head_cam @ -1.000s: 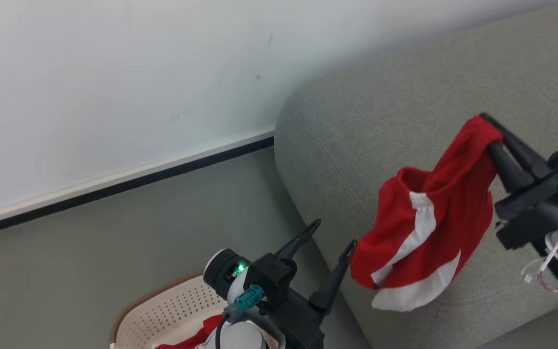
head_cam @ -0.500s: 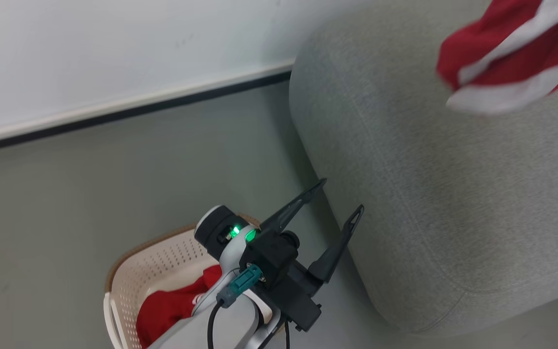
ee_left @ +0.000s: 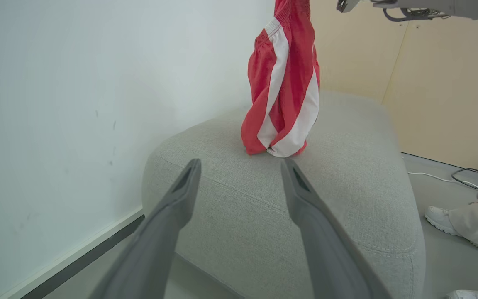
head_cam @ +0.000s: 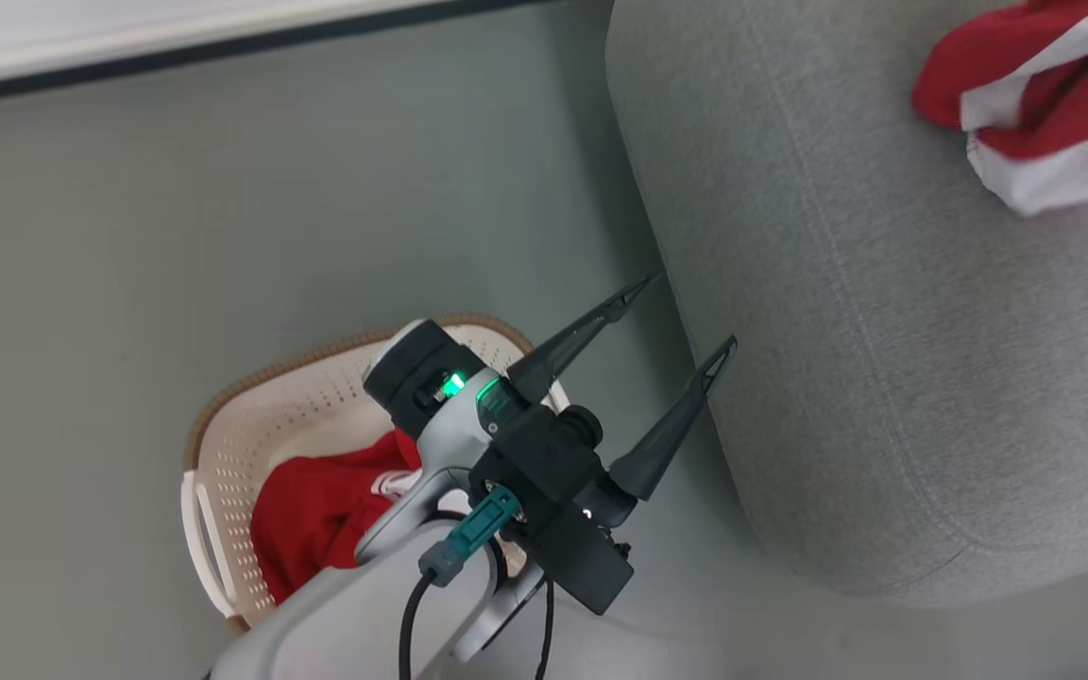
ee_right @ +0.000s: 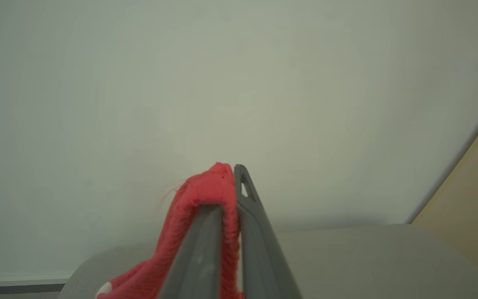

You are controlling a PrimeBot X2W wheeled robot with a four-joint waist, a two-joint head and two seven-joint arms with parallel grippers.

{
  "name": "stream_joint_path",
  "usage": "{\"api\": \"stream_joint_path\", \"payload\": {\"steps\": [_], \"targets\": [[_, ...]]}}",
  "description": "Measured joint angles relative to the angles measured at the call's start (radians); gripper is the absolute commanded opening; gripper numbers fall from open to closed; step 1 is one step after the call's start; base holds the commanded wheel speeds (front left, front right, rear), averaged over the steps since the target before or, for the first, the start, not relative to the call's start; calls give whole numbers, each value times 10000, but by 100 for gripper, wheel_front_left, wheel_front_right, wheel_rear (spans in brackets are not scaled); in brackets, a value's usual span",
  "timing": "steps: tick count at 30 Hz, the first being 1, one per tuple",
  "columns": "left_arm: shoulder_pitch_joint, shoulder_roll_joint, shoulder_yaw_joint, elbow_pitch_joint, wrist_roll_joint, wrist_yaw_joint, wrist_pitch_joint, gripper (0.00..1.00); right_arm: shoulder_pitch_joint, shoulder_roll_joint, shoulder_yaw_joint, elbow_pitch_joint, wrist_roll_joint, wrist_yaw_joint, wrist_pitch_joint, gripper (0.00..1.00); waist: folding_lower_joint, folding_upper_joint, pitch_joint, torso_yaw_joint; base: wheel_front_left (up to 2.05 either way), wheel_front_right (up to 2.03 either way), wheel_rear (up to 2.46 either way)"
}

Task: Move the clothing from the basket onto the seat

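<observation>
A red garment with white panels [ee_left: 284,83] hangs from my right gripper [ee_right: 231,176], which is shut on its top edge [ee_right: 206,195]. Its lower end touches the top of the grey sofa [ee_left: 347,199]. In the head view that lower end [head_cam: 1026,104] lies over the sofa [head_cam: 884,378] at the upper right. My left gripper [head_cam: 690,312] is open and empty, level with the sofa's left edge and above the floor beside the basket; its fingers [ee_left: 181,199] point at the sofa. The cream basket [head_cam: 251,397] with a brown rim holds more red clothing [head_cam: 317,510], partly hidden by my left arm.
A white wall with a dark baseboard [head_cam: 223,47] runs behind the grey floor [head_cam: 176,236]. A person's white shoe [ee_left: 442,218] and a floor cable [ee_left: 450,176] are to the right of the sofa, before a beige panel wall [ee_left: 450,83].
The head camera has tilted down, bringing more of the basket into view. The hanging garment has moved further over the sofa, and the right gripper has left the head view. The left gripper stays open.
</observation>
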Motion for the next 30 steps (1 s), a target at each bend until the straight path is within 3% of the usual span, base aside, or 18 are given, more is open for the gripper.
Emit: {"api": "stream_joint_path", "payload": {"steps": [9, 17, 18, 19, 20, 21, 30], "targets": [[-501, 525, -4, -219, 456, 0, 483, 100, 30, 1496, 631, 1333, 2, 15, -462, 0, 0, 1, 1276, -216, 0, 0, 0], [-669, 525, -50, -127, 514, -8, 560, 100, 217, 1676, 815, 2646, -2, 104, -972, 0, -1, 0, 1783, -627, 0, 0, 0], [-669, 525, -50, -127, 514, -8, 560, 100, 217, 1676, 815, 2646, -2, 104, -972, 26, -1, 0, 1783, -627, 0, 0, 0], [-670, 525, -52, -98, 514, -8, 566, 100, 242, 1714, 861, 2763, -12, 128, -1018, 46, -1, 0, 1805, -658, 0, 0, 0], [-670, 527, -58, -56, 516, -8, 566, 100, 272, 1779, 897, 2855, -12, 132, -1072, 78, -1, 0, 1815, -684, 0, 0, 0], [-670, 529, -67, -12, 516, -8, 566, 100, 290, 1870, 938, 2959, -13, 134, -1156, 100, -1, 0, 1807, -702, 0, 0, 0], [-647, 499, -69, 341, 485, -15, 460, 100, 618, 2240, 1300, 3469, -163, 236, -1739, 100, -3, 0, 1430, -762, 0, 0, 0]]}}
